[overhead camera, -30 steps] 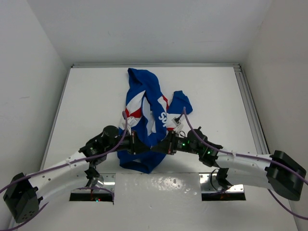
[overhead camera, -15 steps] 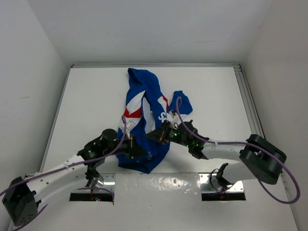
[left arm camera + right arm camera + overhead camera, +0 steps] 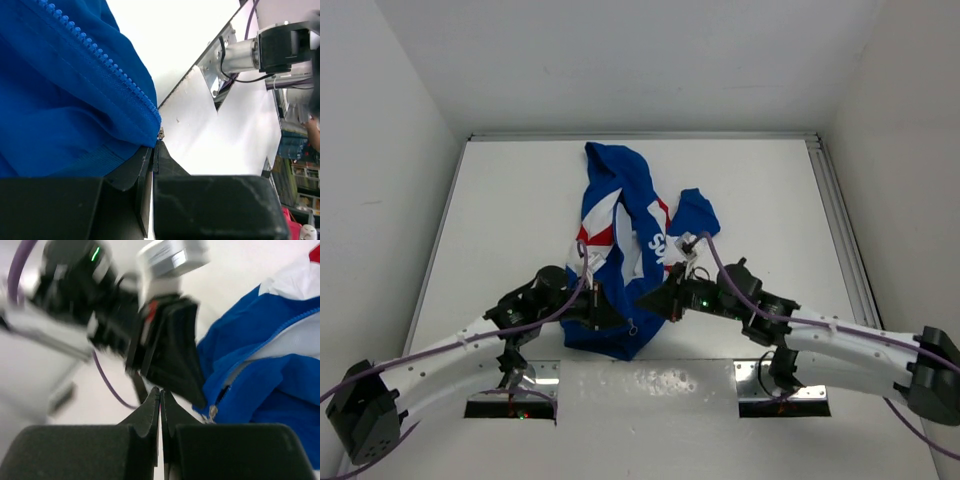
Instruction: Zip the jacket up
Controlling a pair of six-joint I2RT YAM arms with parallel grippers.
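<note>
The jacket lies bunched near the middle of the counter, with its lower hem towards the arms. It is judged to be light, soft and limp: it will fold and drag rather than hold its shape, so the cloth must be kept taut while the slider is drawn along. 2 holds are called for: the hem corner below the zipper, and the small metal pull, which is likely to be slippery and easily missed.

The left gripper is set at the near hem. Its jaws are seen pressed together, and the blue hem corner, where the row of teeth ends, is met at their tips and appears to be nipped there, though how deep the bite goes cannot be told.

The right gripper is held just beside the left one, over the front opening. Its jaws are closed to a hairline with nothing seen between them; the pull hangs just below their tips, apart from them, and is not yet taken.
</note>
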